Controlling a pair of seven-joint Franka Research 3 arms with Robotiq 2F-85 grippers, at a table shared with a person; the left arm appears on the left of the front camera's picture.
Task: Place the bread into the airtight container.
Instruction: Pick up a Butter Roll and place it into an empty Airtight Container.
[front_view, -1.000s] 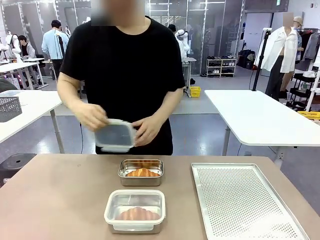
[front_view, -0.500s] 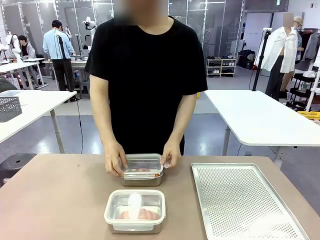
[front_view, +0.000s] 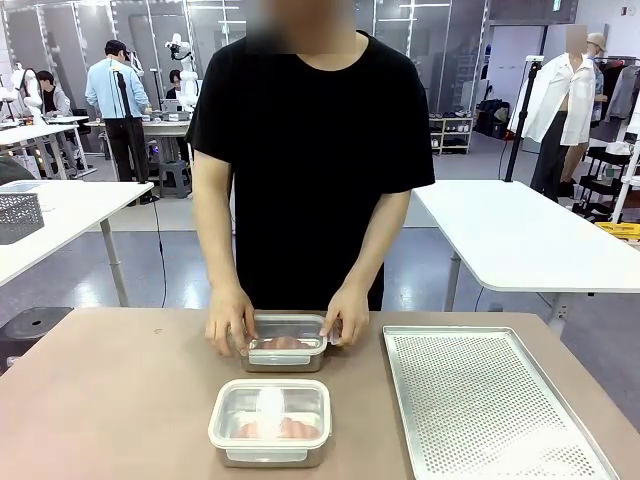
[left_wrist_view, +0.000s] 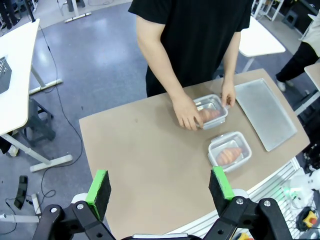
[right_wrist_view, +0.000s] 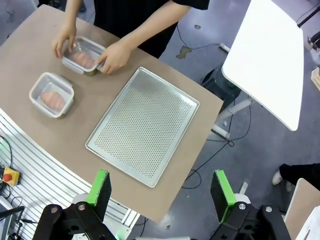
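Since the earlier frame the person has brought the lid down from the air, and both hands, one on each side, now press it onto the far container, where the bread lies inside. The near container is already closed over its own bread. To do this step well, press evenly on both short ends until the lid sits flat. The left gripper and right gripper hang high above the table with jaws wide apart, holding nothing. The perforated tray lies near on the right; the table's left half gives free room.
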